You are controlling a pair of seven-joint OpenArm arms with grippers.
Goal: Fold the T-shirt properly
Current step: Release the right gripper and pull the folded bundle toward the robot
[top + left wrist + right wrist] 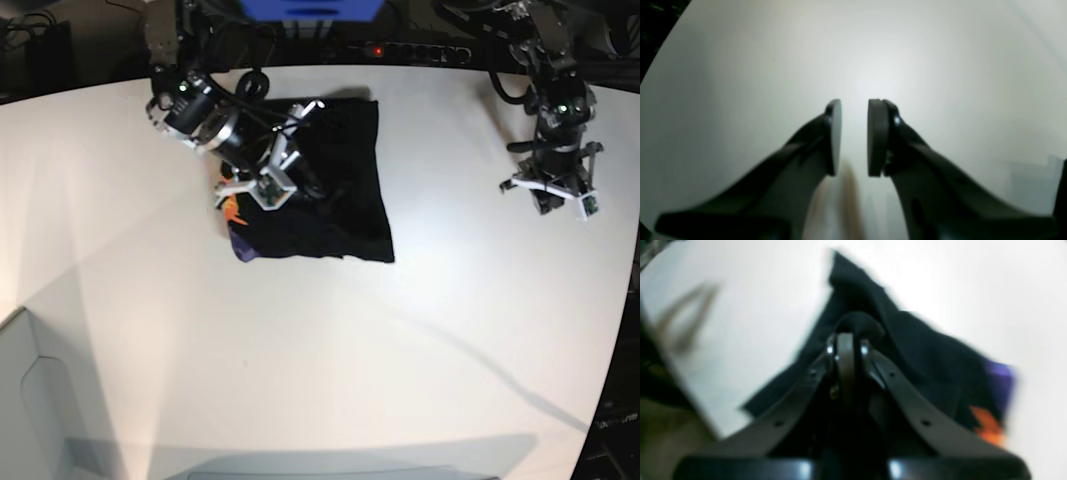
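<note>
Pinching a T-shirt [923, 350] fold, right tool [846, 340] sits closed — left tool [854, 136] parted, empty, over bare table [400, 360].

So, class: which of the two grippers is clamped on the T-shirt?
The right gripper: its jaws are shut on a bunch of the black T-shirt. The left gripper is open over bare table.

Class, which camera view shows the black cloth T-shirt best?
The base view: the black cloth T-shirt lies whole on the white table. The right wrist view is blurred, showing much of the cloth, bunched at the right pincer. The left wrist view shows only a sliver.
</note>
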